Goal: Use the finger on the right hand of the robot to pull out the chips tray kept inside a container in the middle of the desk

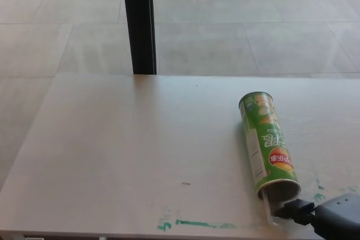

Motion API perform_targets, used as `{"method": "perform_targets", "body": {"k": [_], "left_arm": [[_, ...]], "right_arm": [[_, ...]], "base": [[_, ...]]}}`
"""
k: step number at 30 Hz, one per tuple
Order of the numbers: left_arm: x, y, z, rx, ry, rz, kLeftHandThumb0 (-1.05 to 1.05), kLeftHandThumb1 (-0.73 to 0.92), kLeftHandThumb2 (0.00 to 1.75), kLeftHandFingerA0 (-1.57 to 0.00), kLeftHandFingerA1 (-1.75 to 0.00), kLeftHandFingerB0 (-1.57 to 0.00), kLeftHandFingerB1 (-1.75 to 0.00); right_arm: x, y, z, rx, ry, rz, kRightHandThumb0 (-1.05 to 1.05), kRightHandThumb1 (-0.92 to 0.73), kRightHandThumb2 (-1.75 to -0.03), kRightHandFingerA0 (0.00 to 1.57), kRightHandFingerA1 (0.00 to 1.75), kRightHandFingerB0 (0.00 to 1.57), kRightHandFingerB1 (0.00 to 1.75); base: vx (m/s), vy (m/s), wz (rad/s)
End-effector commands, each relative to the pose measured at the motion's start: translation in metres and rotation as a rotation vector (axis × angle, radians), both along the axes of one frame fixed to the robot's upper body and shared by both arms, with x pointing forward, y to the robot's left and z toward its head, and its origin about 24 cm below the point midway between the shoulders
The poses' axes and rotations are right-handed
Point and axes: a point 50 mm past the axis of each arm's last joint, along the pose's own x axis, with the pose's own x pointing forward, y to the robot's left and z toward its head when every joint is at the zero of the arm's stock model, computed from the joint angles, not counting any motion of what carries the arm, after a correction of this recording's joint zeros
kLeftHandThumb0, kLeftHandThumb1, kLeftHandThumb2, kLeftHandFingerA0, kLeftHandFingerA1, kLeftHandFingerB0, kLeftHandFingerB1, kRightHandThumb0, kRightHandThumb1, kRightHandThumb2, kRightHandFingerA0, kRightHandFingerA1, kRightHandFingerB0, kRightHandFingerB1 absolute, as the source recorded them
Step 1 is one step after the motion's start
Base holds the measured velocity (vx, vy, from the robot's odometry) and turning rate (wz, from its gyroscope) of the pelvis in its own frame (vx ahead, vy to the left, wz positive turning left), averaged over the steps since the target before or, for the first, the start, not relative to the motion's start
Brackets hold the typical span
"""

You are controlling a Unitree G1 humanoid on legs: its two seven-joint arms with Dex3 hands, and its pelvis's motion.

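A green chips can (pixel 266 143) lies on its side at the right of the pale desk (pixel 129 150), its open mouth toward me. A clear plastic tray (pixel 272 209) sticks a little way out of that mouth toward the desk's front edge. My right hand (pixel 329 216) comes in from the bottom right corner, and one black finger (pixel 296 210) reaches left to the tray's end just below the can's mouth. Only that finger and part of the hand show. My left hand is out of the picture.
Green marker smears (pixel 194 224) run along the desk's front edge, with smaller green dots (pixel 319 196) at the right. A black post (pixel 139 22) stands behind the desk's far edge. Tiled floor (pixel 253 21) lies beyond.
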Motion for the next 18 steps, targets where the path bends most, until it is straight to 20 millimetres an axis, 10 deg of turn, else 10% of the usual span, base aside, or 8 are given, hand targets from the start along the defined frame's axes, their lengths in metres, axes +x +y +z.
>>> {"method": "perform_targets", "body": {"k": [1, 9, 10, 13, 17, 18], "left_arm": [[0.0, 0.004, 0.004, 0.011, 0.009, 0.005, -0.25, 0.65, 0.64, -0.59, -0.75, -0.53, -0.62], [-0.003, 0.006, 0.003, 0.002, 0.011, 0.015, -0.25, 0.65, 0.64, -0.59, -0.74, -0.51, -0.61], [-0.003, 0.006, 0.003, 0.009, 0.019, 0.017, -0.24, 0.65, 0.62, -0.6, -0.73, -0.52, -0.6], [-0.001, 0.007, 0.004, 0.01, 0.012, 0.013, -0.24, 0.64, 0.63, -0.6, -0.75, -0.52, -0.62], [-0.002, 0.008, 0.004, 0.007, 0.01, 0.016, -0.25, 0.63, 0.63, -0.6, -0.75, -0.52, -0.61], [-0.002, 0.008, 0.004, 0.009, 0.011, 0.012, -0.24, 0.64, 0.63, -0.6, -0.74, -0.53, -0.62]], "right_arm": [[-0.014, 0.002, -0.013, -0.048, 0.053, 0.03, -0.45, -0.53, -0.8, 0.88, 1.27, 0.25, 0.46], [-0.033, -0.007, -0.013, -0.056, 0.081, 0.035, -0.37, -0.63, -0.59, 0.79, 1.38, 0.29, 0.37], [-0.035, -0.008, -0.013, -0.052, 0.084, 0.032, -0.45, -0.53, -0.81, 0.85, 1.24, 0.25, 0.47], [-0.044, -0.011, -0.008, -0.031, 0.093, 0.025, -0.38, -0.61, -0.62, 0.81, 1.45, 0.29, 0.38], [-0.053, -0.012, -0.004, -0.008, 0.103, 0.026, -0.45, -0.53, -0.81, 0.89, 1.26, 0.26, 0.45], [-0.054, -0.012, -0.004, -0.001, 0.104, 0.028, -0.36, -0.63, -0.59, 0.81, 1.39, 0.31, 0.34]], "base": [[0.0, 0.0, 0.0], [0.0, 0.0, 0.0], [0.0, 0.0, 0.0], [0.0, 0.0, 0.0], [0.0, 0.0, 0.0], [0.0, 0.0, 0.0]]}}
